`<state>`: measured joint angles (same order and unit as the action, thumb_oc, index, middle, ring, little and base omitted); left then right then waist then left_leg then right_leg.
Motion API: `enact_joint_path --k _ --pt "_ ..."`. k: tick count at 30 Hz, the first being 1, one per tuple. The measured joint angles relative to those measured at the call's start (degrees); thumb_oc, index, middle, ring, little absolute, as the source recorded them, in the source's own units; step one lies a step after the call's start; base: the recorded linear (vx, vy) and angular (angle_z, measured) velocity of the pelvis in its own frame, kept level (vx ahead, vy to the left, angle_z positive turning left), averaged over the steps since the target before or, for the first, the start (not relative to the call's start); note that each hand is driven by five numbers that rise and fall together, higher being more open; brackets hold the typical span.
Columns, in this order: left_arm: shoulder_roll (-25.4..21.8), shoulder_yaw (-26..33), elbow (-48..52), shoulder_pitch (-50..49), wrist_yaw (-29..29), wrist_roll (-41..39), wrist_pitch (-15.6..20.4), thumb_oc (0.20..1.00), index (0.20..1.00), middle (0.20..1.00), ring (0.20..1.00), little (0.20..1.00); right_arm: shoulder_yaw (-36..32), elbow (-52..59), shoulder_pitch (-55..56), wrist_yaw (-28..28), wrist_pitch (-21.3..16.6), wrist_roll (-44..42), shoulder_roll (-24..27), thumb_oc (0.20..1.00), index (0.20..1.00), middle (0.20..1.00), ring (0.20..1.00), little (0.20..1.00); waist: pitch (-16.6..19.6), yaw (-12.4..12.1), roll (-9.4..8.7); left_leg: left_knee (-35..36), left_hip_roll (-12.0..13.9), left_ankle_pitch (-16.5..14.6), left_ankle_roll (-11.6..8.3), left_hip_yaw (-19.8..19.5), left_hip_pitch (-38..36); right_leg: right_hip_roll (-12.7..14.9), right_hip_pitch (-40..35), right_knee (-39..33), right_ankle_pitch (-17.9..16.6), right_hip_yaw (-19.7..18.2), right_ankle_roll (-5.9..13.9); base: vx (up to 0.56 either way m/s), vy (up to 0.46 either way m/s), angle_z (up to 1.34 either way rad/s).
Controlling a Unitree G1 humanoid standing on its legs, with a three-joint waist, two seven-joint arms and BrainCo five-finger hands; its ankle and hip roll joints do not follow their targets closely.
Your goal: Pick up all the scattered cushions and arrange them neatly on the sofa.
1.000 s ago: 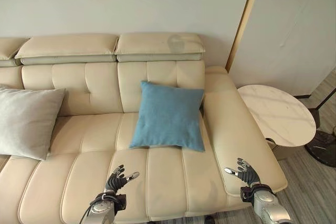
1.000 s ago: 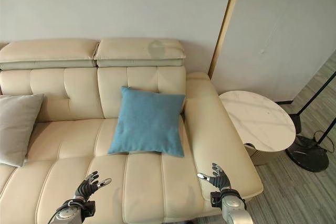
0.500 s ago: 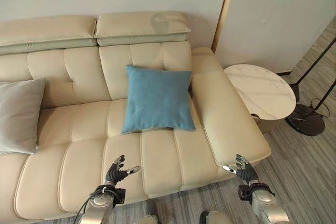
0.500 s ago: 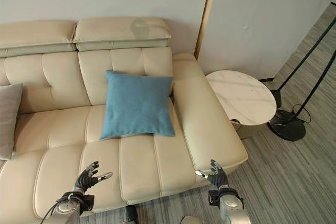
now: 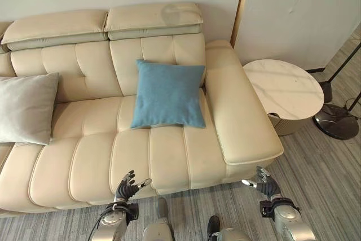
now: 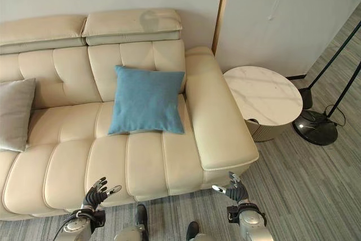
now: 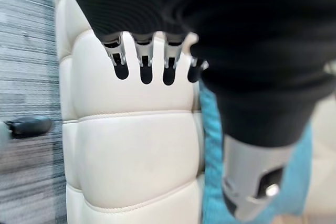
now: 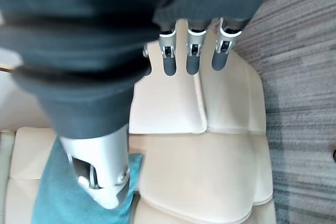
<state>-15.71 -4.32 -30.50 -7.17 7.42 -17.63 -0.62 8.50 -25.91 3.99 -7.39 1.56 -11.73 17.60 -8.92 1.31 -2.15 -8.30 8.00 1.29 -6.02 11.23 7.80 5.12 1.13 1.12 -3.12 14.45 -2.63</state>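
Both hands hang empty with fingers loosely spread, left hand (image 5: 127, 187) at 7 o'clock and right hand (image 5: 264, 184) at 5 o'clock, off the front edge of the cream leather sofa (image 5: 169, 156). The square blue fabric cushion (image 5: 168, 95) leans upright against the backrest near the 3 o'clock armrest, looking deliberately placed. A grey fabric cushion (image 5: 25, 108) leans likewise at 9 o'clock, while the round marble table (image 5: 285, 87) stands beside the armrest

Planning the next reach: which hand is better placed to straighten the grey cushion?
Left. The grey cushion lies at the sofa's left end, on the left hand's side; the right hand hangs off the armrest end.
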Motion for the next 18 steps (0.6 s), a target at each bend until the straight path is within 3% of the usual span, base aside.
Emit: enact_joint_path --k 2,5,9,11,18 --pt "0.9 -0.1 0.1 0.0 -0.1 -0.4 0.1 1.0 1.0 1.0 1.0 1.0 -0.1 0.2 0.0 0.0 0.0 0.0 1.3 1.0 1.0 1.0 1.0 1.0 0.4 0.4 1.67 1.8 0.0 2.3 1.54 -0.3 -5.2 -0.3 -0.6 -0.5 0.2 0.2 1.1 0.0 0.06 0.18" --pt "1.5 -0.1 0.3 0.3 0.0 -1.5 0.2 1.0 1.0 1.0 1.0 1.0 -0.7 0.4 0.1 0.1 0.0 0.0 1.9 1.0 1.0 1.0 1.0 1.0 0.8 2.9 4.13 9.1 0.0 2.1 2.39 2.2 -9.1 -0.8 -1.3 -0.6 0.5 3.2 4.03 0.05 0.088 0.55" --pt "0.7 -0.2 0.6 0.0 -0.2 -1.3 -0.1 1.0 1.0 1.0 1.0 1.0 -2.1 -0.3 0.4 0.1 0.0 -0.2 0.1 1.0 1.0 1.0 1.0 1.0 1.6 3.1 2.53 13.1 -2.6 2.2 4.26 2.0 -10.5 0.9 -3.0 -4.0 -1.2 3.4 6.47 0.06 0.106 0.22" --pt "0.2 -0.1 1.2 -1.4 -0.2 -1.2 -0.1 1.0 1.0 1.0 1.0 1.0 -2.5 -0.5 0.4 0.1 0.0 -0.2 0.1 1.0 1.0 1.0 1.0 1.0 2.0 3.1 2.6 12.9 -3.5 2.5 3.89 1.9 -11.0 1.4 -4.3 -5.8 -2.1 2.8 7.52 0.01 0.085 -0.02" --pt "-0.7 0.1 5.5 -4.0 -0.9 -0.8 -0.1 1.0 1.0 1.0 1.0 1.0 -2.4 -0.7 0.8 0.5 0.1 -0.1 0.1 1.0 1.0 1.0 1.0 1.0 3.1 2.8 2.73 12.9 -3.8 2.5 4.11 2.0 -12.0 1.6 -5.1 -6.1 -3.3 2.4 7.13 -0.01 0.059 -0.01"
